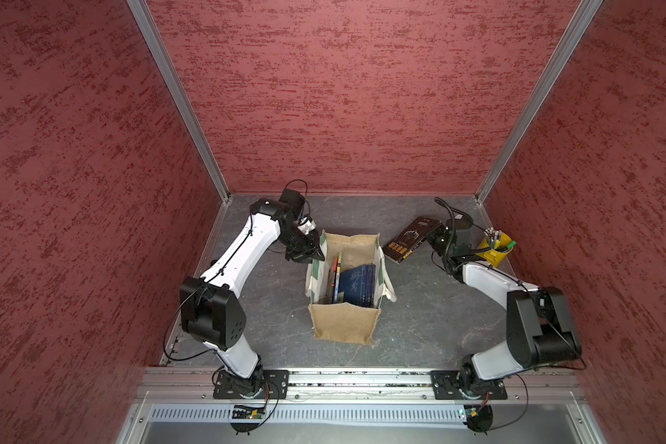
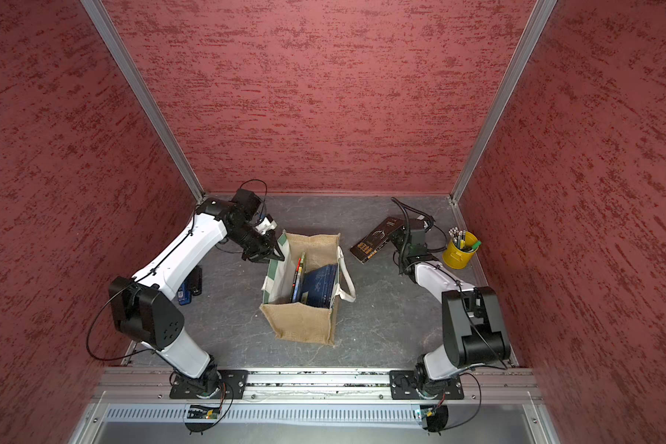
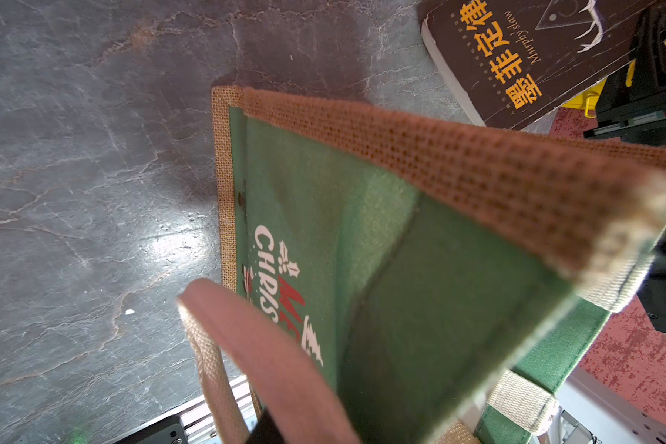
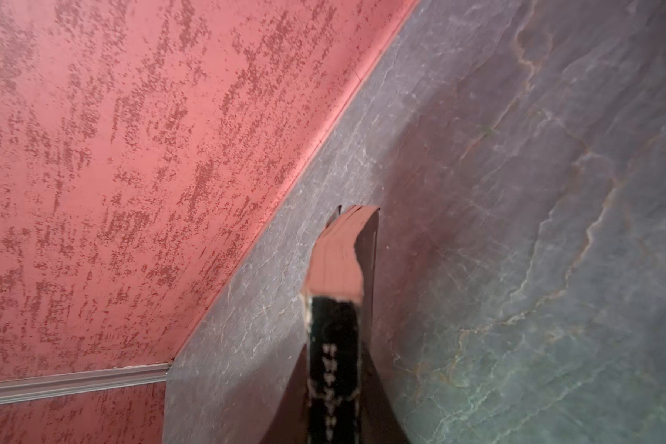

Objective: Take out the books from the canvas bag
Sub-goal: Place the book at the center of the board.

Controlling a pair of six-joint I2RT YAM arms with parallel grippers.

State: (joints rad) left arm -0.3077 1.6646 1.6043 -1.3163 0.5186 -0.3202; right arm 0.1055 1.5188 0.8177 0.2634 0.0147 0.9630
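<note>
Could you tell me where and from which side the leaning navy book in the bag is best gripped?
Probably its upper edge, from straight above through the open mouth of the canvas bag. The navy book stands on edge, leaning sideways, so that thin edge is exposed while the bag's walls block sideways approach.

A robotics lab cell, plainly: a left arm and a right arm bolted to an aluminium rail, a slate-look bench boxed in by mottled red wall panels on metal corner posts, and a bare circuit board out front.
</note>
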